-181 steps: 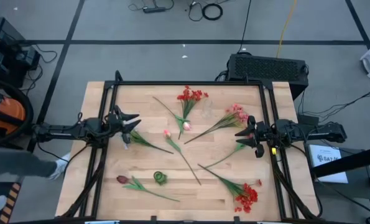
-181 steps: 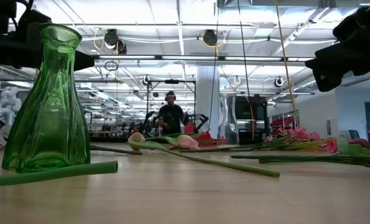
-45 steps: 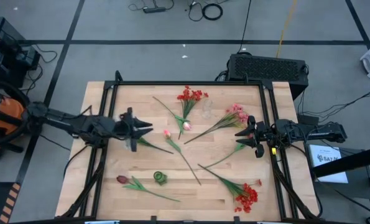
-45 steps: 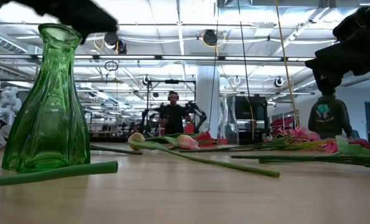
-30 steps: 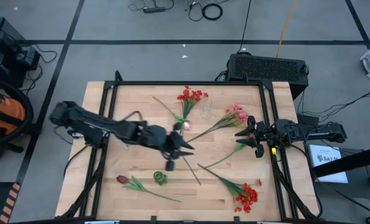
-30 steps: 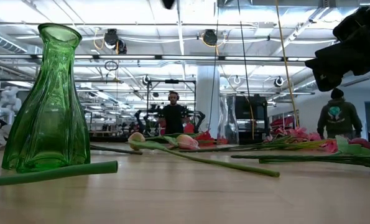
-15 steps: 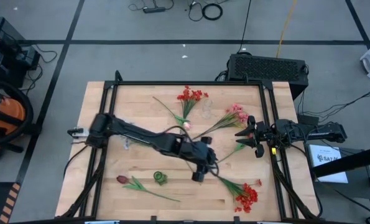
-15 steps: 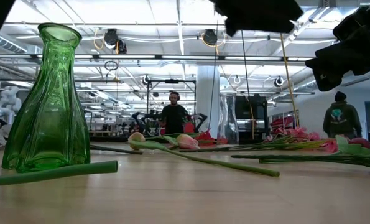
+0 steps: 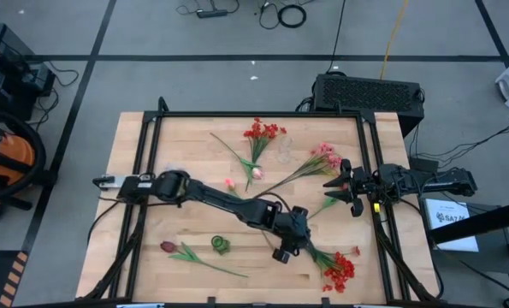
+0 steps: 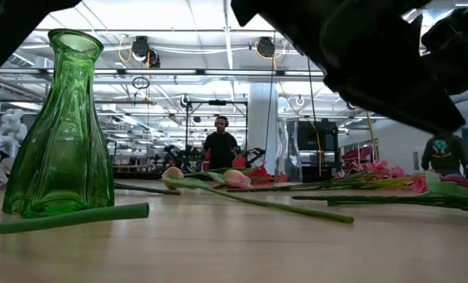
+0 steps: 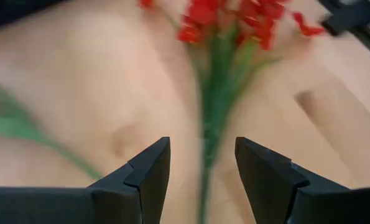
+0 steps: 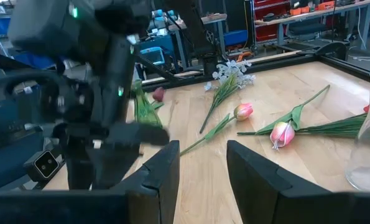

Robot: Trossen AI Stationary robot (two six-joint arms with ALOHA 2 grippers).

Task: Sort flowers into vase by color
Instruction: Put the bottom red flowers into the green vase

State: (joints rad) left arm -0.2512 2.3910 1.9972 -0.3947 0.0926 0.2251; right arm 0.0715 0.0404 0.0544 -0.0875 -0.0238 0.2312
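Note:
My left gripper point(image 9: 304, 246) is open and slants down over the near right of the table. Its fingers stand on either side of the green stalk point(image 11: 211, 134) of a red flower point(image 9: 340, 269) lying there, and I see no touch. A green vase point(image 9: 221, 245) stands near the front. A clear vase point(image 9: 286, 148) stands at the back. More flowers lie flat: a red cluster point(image 9: 263, 131), pink blooms point(image 9: 326, 155), a pink tulip point(image 9: 256, 174) and a maroon tulip point(image 9: 168, 246). My right gripper point(image 9: 343, 184) waits open at the right edge.
The left arm point(image 9: 228, 201) stretches slantwise across the middle of the table and covers some stems. A pale sprig point(image 12: 233, 70) lies toward the table's left. A black frame point(image 9: 254, 114) rims the table. A person point(image 10: 220, 145) stands far back in the room.
My left gripper has swept from the table's left side toward the right and near edges. It has come down over the red flower at the near right. The flowers lie where they were.

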